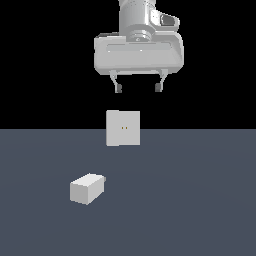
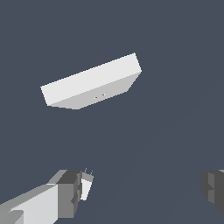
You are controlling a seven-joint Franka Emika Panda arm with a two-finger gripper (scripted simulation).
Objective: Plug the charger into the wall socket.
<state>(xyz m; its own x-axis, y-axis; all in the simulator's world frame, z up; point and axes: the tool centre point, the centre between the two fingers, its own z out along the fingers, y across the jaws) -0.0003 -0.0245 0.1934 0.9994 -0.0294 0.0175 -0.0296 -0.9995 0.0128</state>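
The charger (image 1: 87,188), a small white block, lies on the dark floor toward the exterior view's left, nearer the camera than the socket. The wall socket (image 1: 123,128), an upright white square plate with two tiny orange holes, stands at the middle of the scene. My gripper (image 1: 138,89) hangs open high above the socket, fingers pointing down, holding nothing. In the wrist view the wall socket (image 2: 94,82) appears from above with its two holes showing, and the charger (image 2: 86,185) peeks out beside one finger (image 2: 68,192), its two prongs visible.
A flat dark grey floor (image 1: 190,200) spreads under everything. Nothing else stands on it.
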